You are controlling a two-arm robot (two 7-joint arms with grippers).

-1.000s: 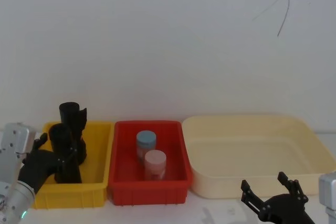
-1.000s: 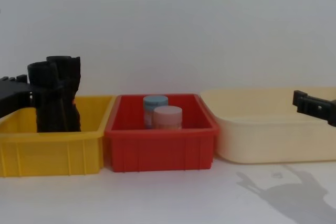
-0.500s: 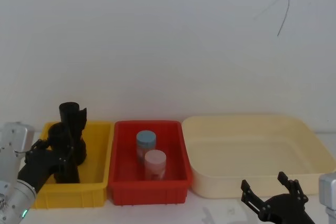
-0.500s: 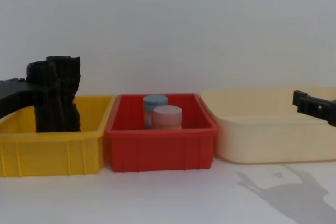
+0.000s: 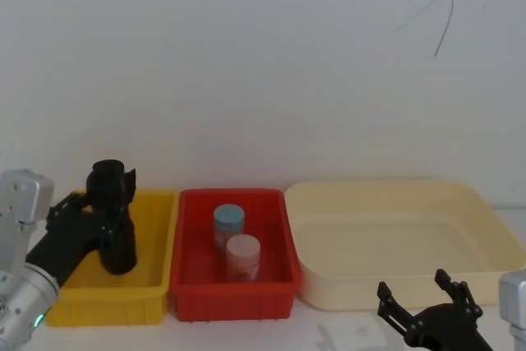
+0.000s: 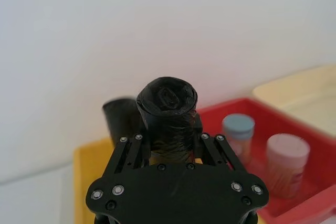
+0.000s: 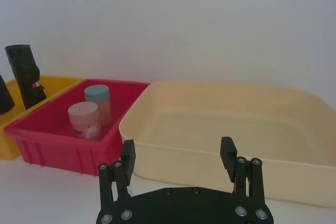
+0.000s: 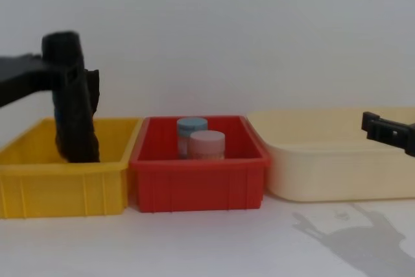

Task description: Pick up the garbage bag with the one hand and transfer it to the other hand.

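- The left gripper (image 6: 169, 142), at about eight o'clock in the head view, has its fingers clamped on the garbage bag (image 6: 167, 103), gripping the roll partway down its length.
- The roll leans slightly over the yellow bin (image 8: 65, 189). Its top is well above the rim and its lower end is inside the walls.
- A second black roll (image 6: 119, 119) stands just behind it. A swing could knock that roll over, or catch the held roll's lower end on the bin wall.
- Crinkly plastic could slip or pivot in the pinch.
- At six o'clock, the red bin (image 8: 194, 189) holds a blue-lidded jar (image 5: 228, 223) and a pink-lidded jar (image 5: 242, 256). A low crossing could clip them.
- The cream tray (image 8: 324, 173) lies at four o'clock.
- The right gripper (image 7: 177, 148), at five o'clock, is spread wide and well apart from the roll. A poorly aligned meeting could drop it.
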